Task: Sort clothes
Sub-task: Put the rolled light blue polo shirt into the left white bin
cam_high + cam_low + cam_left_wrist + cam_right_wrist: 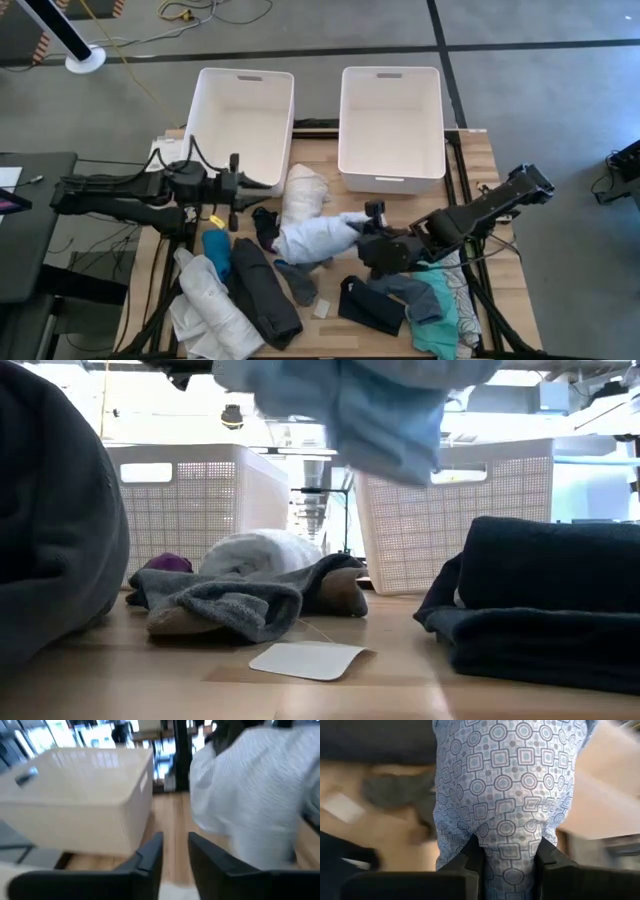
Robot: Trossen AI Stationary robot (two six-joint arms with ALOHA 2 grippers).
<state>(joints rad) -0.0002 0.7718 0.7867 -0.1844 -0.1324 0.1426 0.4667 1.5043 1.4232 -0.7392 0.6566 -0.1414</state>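
Holding a pale blue patterned cloth garment (505,785) clamped in my right hand (507,857), lifted over the bench (330,312) middle; left hand (175,855) hovers empty, fingers slightly parted, beside the left white plastic bin (243,120).

The high view looks down at a slant on the whole counter (480,165), both arms and the two white bins (245,115) at its far edge. The low view sits at counter height among the clothes, very near a dark folded garment (540,600), and faces level toward the same two bins (190,505). Each wrist view looks forward past its own jaws: the left toward a bin (75,800) and a white garment (250,795), the right close onto a patterned blue cloth (505,785).
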